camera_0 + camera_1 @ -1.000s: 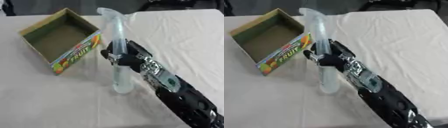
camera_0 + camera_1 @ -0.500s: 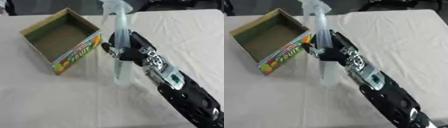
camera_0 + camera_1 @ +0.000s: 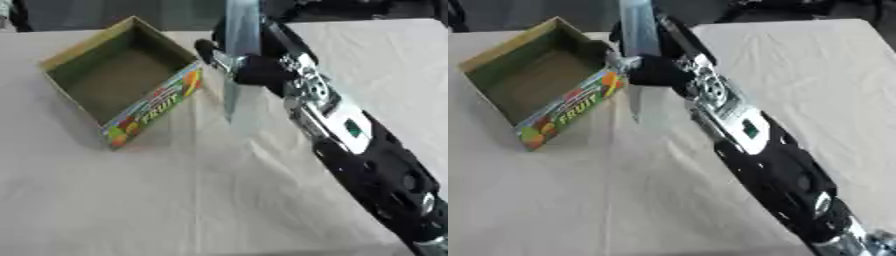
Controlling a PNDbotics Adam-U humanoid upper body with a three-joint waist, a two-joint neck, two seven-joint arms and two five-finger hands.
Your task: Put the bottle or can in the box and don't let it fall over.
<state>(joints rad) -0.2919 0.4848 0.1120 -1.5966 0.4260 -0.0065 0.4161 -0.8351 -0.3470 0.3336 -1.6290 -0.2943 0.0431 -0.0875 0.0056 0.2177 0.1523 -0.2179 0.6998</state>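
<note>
A tall clear plastic bottle (image 3: 241, 55) hangs upright above the table, its top cut off by the view's upper edge. My right hand (image 3: 254, 62) is shut on the bottle around its middle, the arm reaching in from the lower right. The bottle's base hovers just right of the open cardboard box (image 3: 118, 82), which has a colourful "FRUIT" side (image 3: 157, 107) and stands empty at the upper left. My left hand shows in neither view.
A white cloth (image 3: 175, 200) with light creases covers the table. My right forearm (image 3: 367, 155) crosses the right half of the view diagonally. The table's far edge runs just behind the box.
My right hand has lifted the bottle off the table and carried it up and towards the box. The view has not shifted, and the box sits where it was.
</note>
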